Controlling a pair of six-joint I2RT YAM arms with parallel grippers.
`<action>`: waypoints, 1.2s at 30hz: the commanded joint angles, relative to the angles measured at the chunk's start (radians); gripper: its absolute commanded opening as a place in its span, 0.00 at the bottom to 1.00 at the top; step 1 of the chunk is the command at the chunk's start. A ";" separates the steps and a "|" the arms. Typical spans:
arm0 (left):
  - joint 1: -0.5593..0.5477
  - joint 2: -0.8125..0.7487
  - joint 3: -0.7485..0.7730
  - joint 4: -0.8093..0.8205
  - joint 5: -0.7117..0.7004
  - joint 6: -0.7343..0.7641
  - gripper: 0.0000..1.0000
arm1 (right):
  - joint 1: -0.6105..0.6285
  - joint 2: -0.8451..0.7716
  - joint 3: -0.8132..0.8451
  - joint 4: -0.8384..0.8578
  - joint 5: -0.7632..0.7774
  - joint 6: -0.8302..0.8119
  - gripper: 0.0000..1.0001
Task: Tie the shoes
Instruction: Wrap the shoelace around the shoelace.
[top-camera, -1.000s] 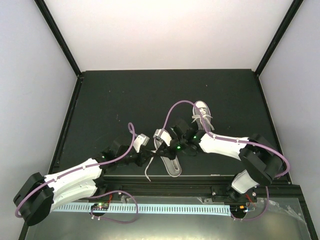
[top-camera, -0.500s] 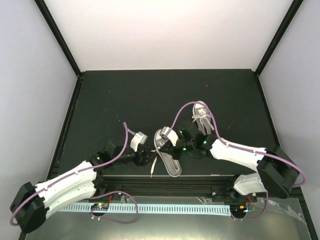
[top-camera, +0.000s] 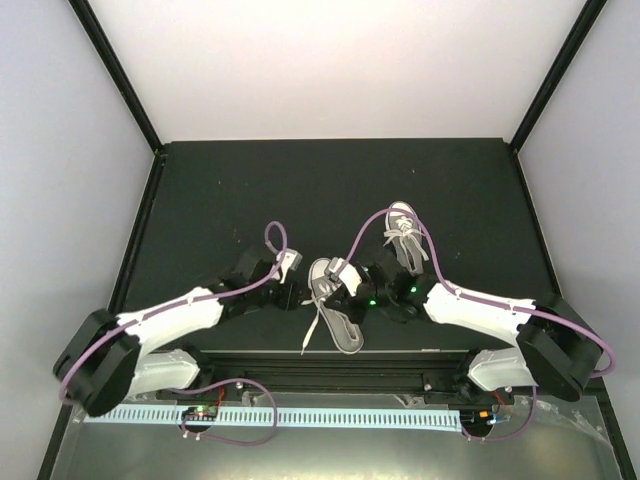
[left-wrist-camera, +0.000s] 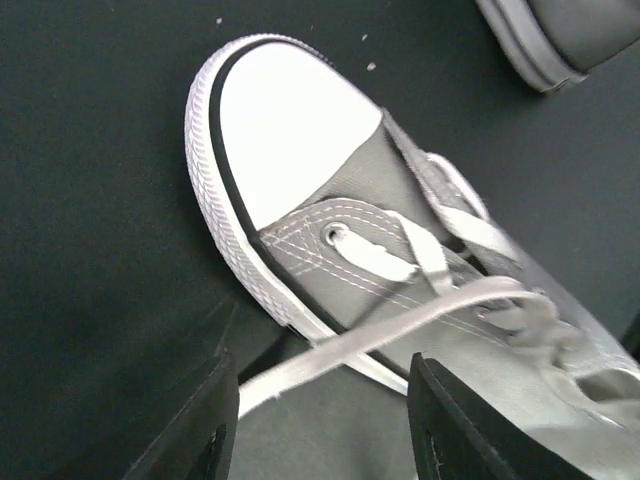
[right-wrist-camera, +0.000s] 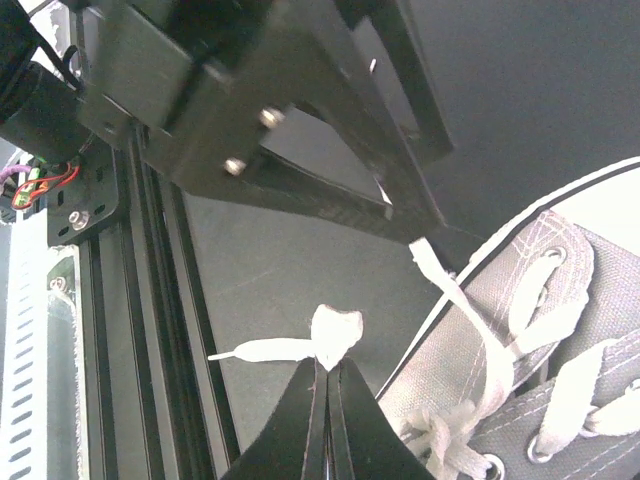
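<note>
Grey canvas low-top sneakers, two of them, sit on a black table (top-camera: 220, 200) seen from above. The near shoe (top-camera: 342, 325) lies close to the table's front edge, between the two robot arms, with its white toe cap (left-wrist-camera: 290, 120) pointing away from the arm bases. The far shoe (top-camera: 404, 232) rests further back and to the right, well apart from the left gripper; its laces spread loosely over its top.

The left gripper (left-wrist-camera: 320, 410) hovers low beside the toe of the near shoe with its fingers (left-wrist-camera: 205, 425) spread moderately apart. A flat strand of white lace (left-wrist-camera: 400, 325) runs from the shoe's eyelets across the gap between them, and neither finger clamps it.

The right gripper (right-wrist-camera: 327, 375) is pinched fully together on a bunched bit of lace just off the side of the near shoe. From that pinch a short loose lace end (right-wrist-camera: 250, 350) trails towards the black metal rail (right-wrist-camera: 130, 300) along the table's near edge. In the right wrist view the dark body of the left gripper looms just above the pinch, close to it but not touching. More lace lies tangled over the shoe's tongue, and no bow can be seen there.
</note>
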 joint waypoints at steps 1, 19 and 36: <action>0.005 0.129 0.086 -0.034 0.021 0.141 0.48 | -0.001 -0.014 -0.013 0.053 0.000 0.017 0.02; 0.003 0.436 0.132 0.200 0.198 0.146 0.43 | -0.001 -0.022 -0.034 0.076 0.003 0.040 0.02; 0.004 0.393 0.089 0.179 0.214 0.182 0.07 | -0.001 -0.038 -0.061 0.121 0.017 0.085 0.02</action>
